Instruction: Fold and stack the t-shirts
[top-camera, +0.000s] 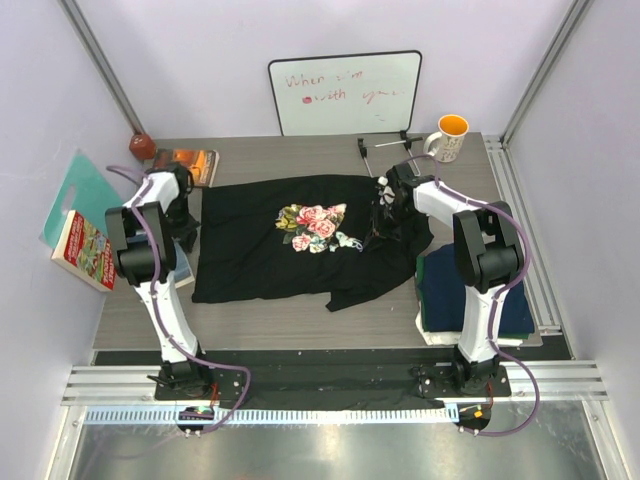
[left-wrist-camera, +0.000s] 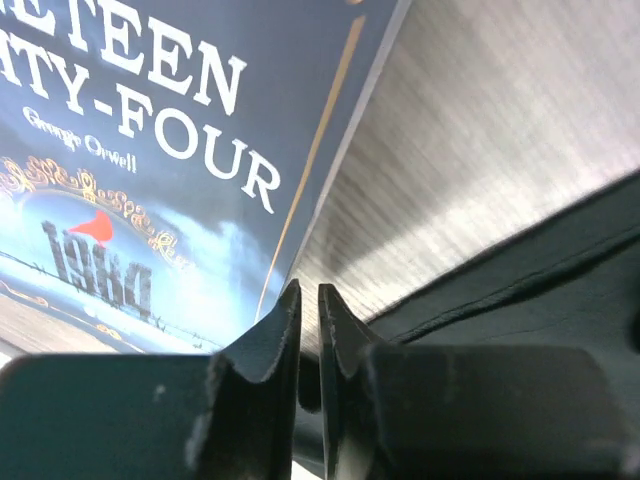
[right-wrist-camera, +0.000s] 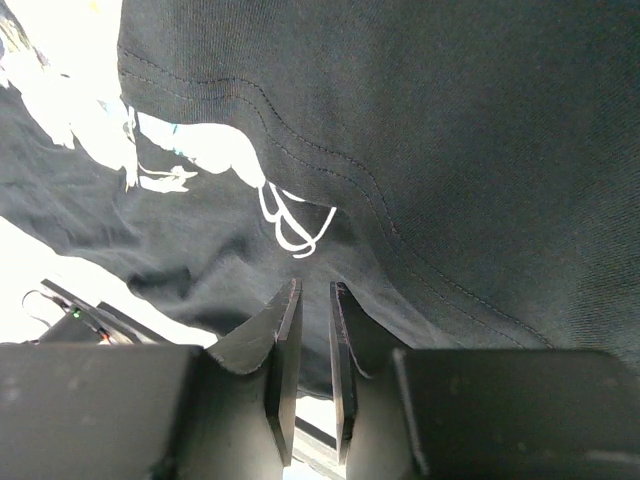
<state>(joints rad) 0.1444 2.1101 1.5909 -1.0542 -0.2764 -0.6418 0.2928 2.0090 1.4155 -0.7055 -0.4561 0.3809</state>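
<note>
Shirt (top-camera: 250, 255), black, lies spread mid-surface (top-camera: 280, 322). Right gripper (right-wrist-camera: 312, 286) part open at its right edge, low. Left gripper (left-wrist-camera: 308, 292) nearly pressed together at left edge; hold on cloth unclear. Step, likely: first fold. Next: carry right edge leftward, evenly.

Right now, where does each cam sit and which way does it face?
Top external: above and behind the bases, looking down at the table; both arms whole, black t-shirt between them.
Left wrist: on the left arm, low, facing a Nineteen Eighty-Four book; left gripper at bottom.
Right wrist: on the right arm, facing shirt cloth close up; right gripper at bottom.
Shared: all three show the black t-shirt.
</note>
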